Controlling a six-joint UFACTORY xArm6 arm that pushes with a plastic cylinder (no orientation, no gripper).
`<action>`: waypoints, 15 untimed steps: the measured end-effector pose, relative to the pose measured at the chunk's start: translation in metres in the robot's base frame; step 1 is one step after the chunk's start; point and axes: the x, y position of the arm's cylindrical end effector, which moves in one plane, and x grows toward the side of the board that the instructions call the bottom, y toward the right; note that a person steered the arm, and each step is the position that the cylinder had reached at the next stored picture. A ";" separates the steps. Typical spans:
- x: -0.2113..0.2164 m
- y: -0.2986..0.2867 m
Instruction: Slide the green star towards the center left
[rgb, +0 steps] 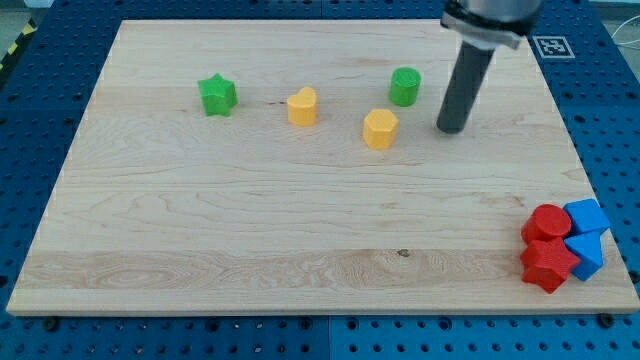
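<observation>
- Nearest the view's bottom edge runs the front rim of the wooden worktop (300, 300), the largest thing here, with blocks spread over its upper half and a cluster at its lower right corner
- Red and blue blocks (562, 245) sit packed together at that corner, well clear of any likely path
- No pincer is fitted, so nothing is gripped; my tip (451, 128) rests on the worktop just right of the green cylinder (404, 87) and the yellow hexagonal block (380, 129)
- Green star (217, 95) lies upper left, well apart from my tip
- Risk, as I judge it: a straight run left would strike the yellow hexagonal block or the yellow heart-shaped block (302, 106) first; an off-centre push could spin the star off course
</observation>
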 end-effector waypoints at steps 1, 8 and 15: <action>-0.023 -0.046; -0.038 -0.324; 0.069 -0.280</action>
